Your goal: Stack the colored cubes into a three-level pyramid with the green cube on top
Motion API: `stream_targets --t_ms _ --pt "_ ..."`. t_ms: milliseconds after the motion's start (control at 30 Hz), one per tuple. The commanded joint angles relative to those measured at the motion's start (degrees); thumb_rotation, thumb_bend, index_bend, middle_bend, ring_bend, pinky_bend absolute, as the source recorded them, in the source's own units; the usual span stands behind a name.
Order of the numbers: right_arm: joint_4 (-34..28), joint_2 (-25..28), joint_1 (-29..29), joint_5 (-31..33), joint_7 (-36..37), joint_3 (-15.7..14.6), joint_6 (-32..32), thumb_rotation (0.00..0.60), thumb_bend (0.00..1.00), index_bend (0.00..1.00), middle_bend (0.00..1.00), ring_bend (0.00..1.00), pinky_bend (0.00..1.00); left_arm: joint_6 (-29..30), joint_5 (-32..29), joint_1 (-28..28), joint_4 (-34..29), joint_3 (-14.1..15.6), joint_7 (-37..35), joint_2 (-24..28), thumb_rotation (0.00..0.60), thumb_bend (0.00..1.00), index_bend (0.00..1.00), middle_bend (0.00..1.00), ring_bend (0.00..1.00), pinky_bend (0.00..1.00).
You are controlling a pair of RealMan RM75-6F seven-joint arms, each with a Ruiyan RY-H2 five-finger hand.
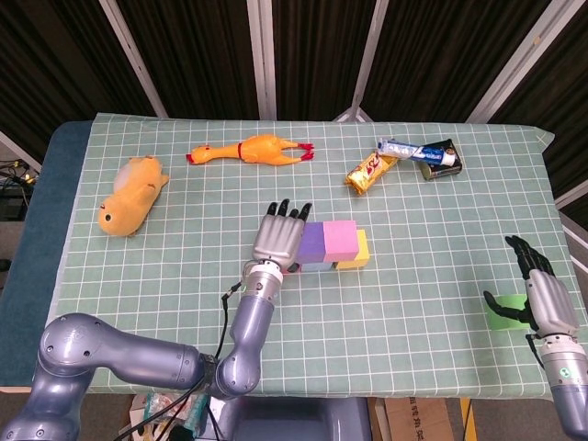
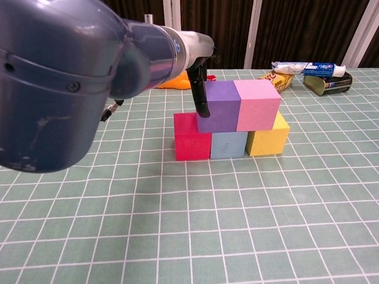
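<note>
Green cube (image 1: 502, 315) sits on the table beneath my open right hand (image 1: 542, 296); my left hand (image 1: 278, 235), fingers extended, touches the purple cube (image 2: 218, 105).

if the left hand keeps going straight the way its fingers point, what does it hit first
Probably the purple cube: the left hand points away from the robot, its fingers already at that cube's left face. If it slips past, the rubber chicken lies further on.
</note>
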Motion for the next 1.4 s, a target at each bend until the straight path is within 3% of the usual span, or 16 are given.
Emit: stream_targets --t_ms 33,600,867,1067,1400 --pt "-0.11 0.03 -0.03 -0.1 0.09 0.0 0.05 0.6 0.34 0.0 0.0 0.0 0.0 0.98 0.51 0.64 -1.67 0.33 0.13 1.15 0.6 0.19 0.0 0.18 0.05 0.1" --pt "-0.64 0.12 -0.04 -0.28 -0.11 -0.05 0.15 0.6 0.35 0.0 0.0 0.0 0.0 3.19 2.31 4.74 -6.25 4.15 -1.09 4.58 0.6 0.19 0.0 0.11 0.03 0.09" --pt "-0.49 0.25 0.02 0.04 0.23 -0.04 -0.28 0.6 0.34 0.0 0.0 0.0 0.0 4.04 3.88 8.98 -10.29 8.52 -2.38 7.64 0.6 0.2 0.0 0.11 0.03 0.09" --pt "-0.6 0.2 0.03 -0.12 -0.01 -0.12 -0.22 0.6 0.35 0.0 0.0 0.0 0.0 4.14 4.58 12.03 -13.26 11.91 -3.17 9.72 0.6 0.25 0.01 0.11 0.03 0.1" --pt "-0.77 -0.14 0.14 -0.12 -0.64 -0.22 -0.15 0.6 0.35 0.0 0.0 0.0 0.0 1.38 3.25 13.74 -13.63 15.5 -1.99 9.45 0.6 0.28 0.03 0.13 0.03 0.11"
